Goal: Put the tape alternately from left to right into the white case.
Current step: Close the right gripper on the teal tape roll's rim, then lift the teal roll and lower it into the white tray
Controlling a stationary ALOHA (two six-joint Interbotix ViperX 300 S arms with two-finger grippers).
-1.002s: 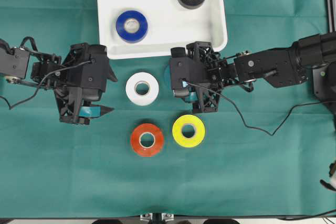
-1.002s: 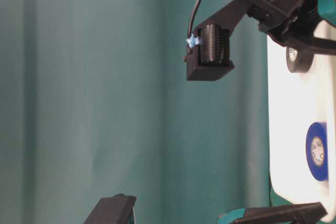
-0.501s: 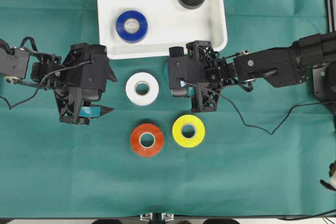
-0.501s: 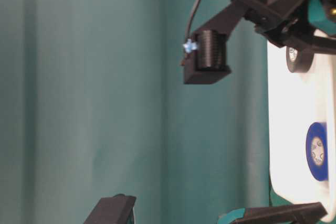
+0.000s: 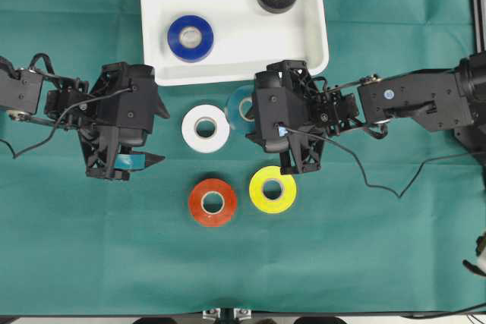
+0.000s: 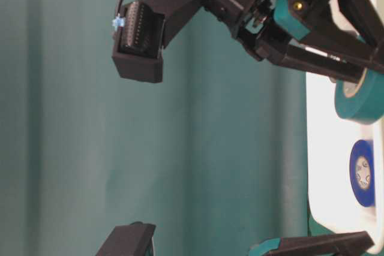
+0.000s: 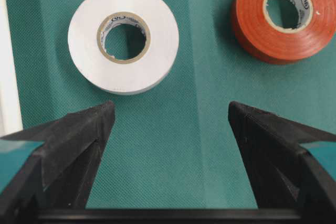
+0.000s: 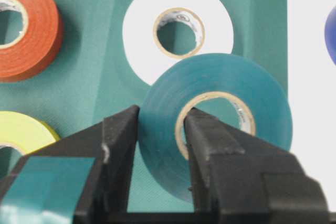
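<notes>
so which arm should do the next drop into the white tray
Right. The right gripper is shut on the teal tape roll, lifted beside the shallow white plastic tray. The left gripper is open and holds nothing.

small print on the white roll's (image 7: 123, 38) pale core (too blurred to read), likewise on the orange and teal rolls' cores

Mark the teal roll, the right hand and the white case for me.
teal roll (image 8: 220, 85): right wrist view, on its flat teal face above the core.
right hand (image 8: 160, 129): right wrist view, midway between the fingertips pinching the roll's wall.
white case (image 5: 235, 75): overhead view, on its near rim.
</notes>
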